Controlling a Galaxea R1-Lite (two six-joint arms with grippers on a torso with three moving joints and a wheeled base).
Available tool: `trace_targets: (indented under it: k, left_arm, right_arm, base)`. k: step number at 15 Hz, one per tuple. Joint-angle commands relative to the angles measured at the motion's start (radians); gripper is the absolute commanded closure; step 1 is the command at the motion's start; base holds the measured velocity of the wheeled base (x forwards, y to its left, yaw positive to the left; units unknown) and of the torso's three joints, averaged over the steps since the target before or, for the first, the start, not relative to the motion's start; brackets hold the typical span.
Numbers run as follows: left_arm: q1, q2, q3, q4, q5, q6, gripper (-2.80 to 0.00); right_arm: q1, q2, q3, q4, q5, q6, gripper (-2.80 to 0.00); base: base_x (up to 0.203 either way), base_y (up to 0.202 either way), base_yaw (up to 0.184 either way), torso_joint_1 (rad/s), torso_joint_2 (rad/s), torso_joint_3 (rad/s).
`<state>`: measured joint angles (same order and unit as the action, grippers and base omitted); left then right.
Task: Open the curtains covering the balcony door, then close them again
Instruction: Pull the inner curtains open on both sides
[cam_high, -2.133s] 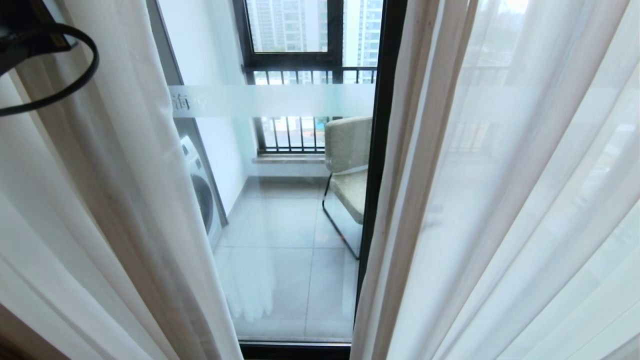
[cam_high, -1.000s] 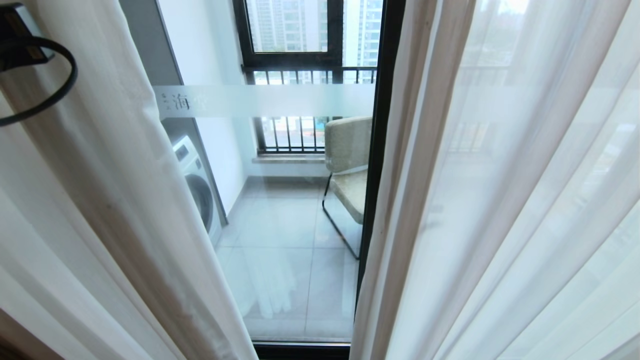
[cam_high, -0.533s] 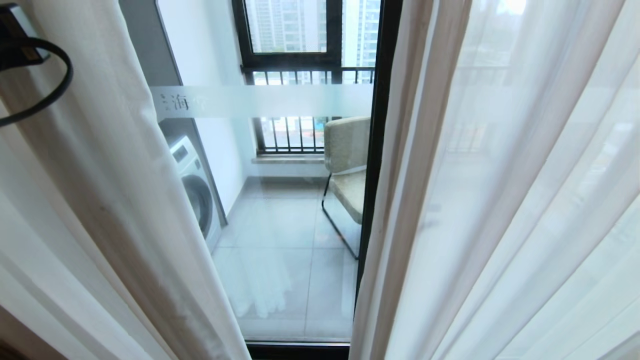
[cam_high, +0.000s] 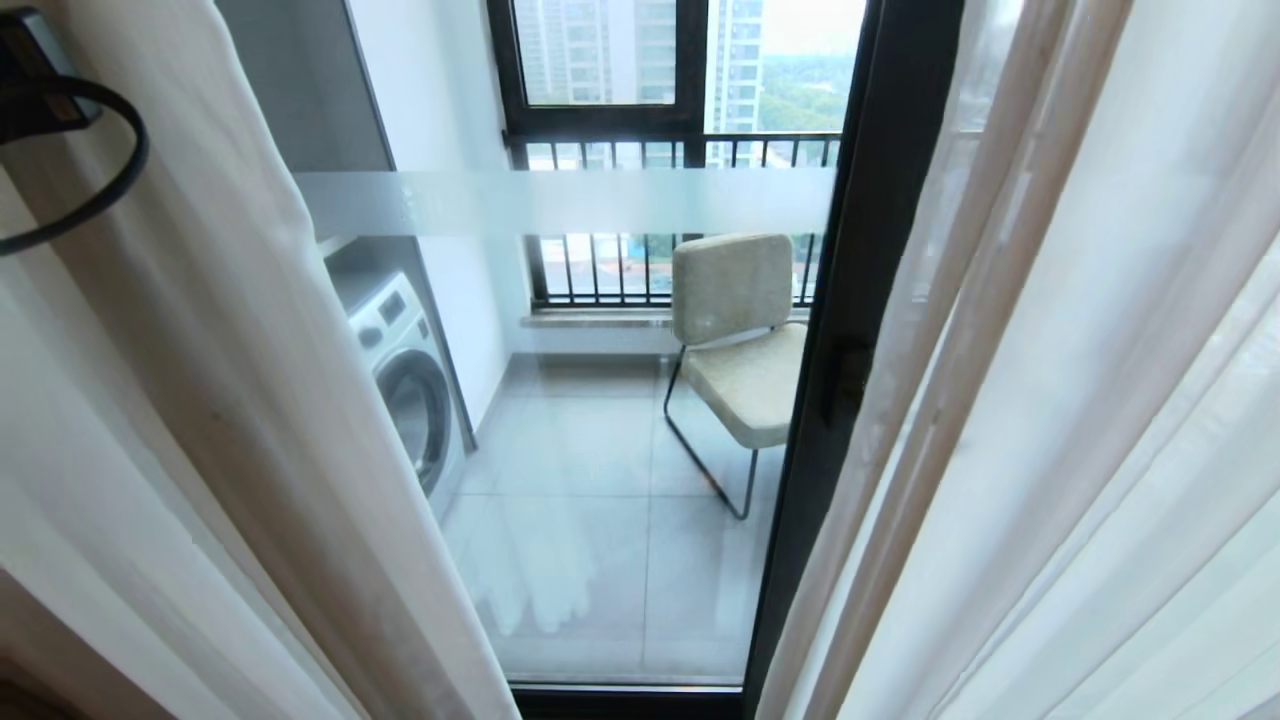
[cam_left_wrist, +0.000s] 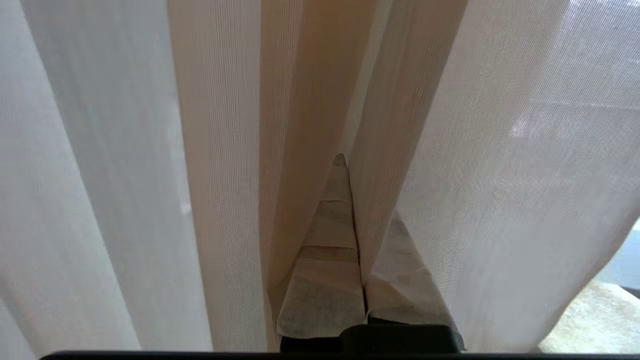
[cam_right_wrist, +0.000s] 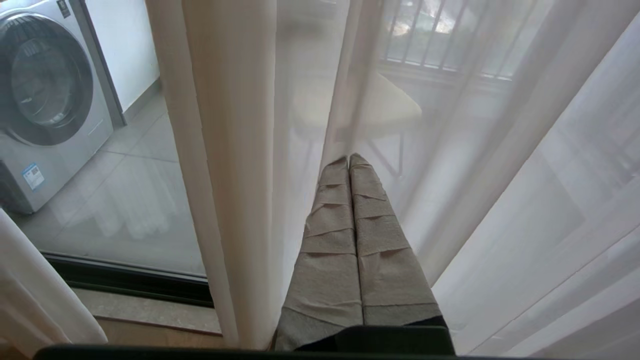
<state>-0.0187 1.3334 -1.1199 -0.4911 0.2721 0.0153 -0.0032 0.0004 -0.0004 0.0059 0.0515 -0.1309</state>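
**Curtains parted over the balcony door, left panel gripped**

Compared with the earlier head views, the gap between the curtains (cam_high: 1050, 400) is wider: the right panel's edge sits further right, exposing most of the chair (cam_high: 735, 330), the black door frame (cam_high: 840, 330) and its handle. The washing machine (cam_high: 410, 380) also shows more fully. The whole background has slid sideways as well, so part of this change is likely camera movement.

The curtains hang on both sides of the balcony door (cam_high: 600, 450), whose clear glass with its frosted band fills the middle of the head view.

Handling (judgement): the sheer fabric is light, soft and limp; it folds rather than pushes, so a sideways sweep may let it slip off smooth fingers. The hemmed leading edge, doubled and more opaque, is the firmest place to pinch, at mid height so the pull runs along the rail.

The left wrist view shows what the head view cannot: the left gripper (cam_left_wrist: 350, 210), its taped fingers clenched with a fold of the beige hem caught between them. The right wrist view shows the right gripper (cam_right_wrist: 350, 165) pressed shut against the sheer, with no fabric visibly caught, and the door's bottom track (cam_right_wrist: 125, 280). Only the head view shows the gap's full width; there just a black cable loop (cam_high: 90, 170) marks the left arm.
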Motion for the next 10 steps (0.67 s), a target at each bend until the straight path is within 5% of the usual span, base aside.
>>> trace_targets:
  k: [1,10]
  left_arm:
    - [0.000,0.001,0.005,-0.004,0.002,0.000,0.00]
    - [0.006,0.002,0.009,-0.006,0.002,0.000,0.00]
  right_arm:
    - [0.000,0.000,-0.001,0.000,0.001,-0.001,0.00]
    - [0.000,0.000,-0.001,0.000,0.001,-0.001,0.00]
  base:
    - [0.000,0.190,0.000,0.002,0.00,0.007]
    - [0.000,0.191,0.002,0.002,0.00,0.003]
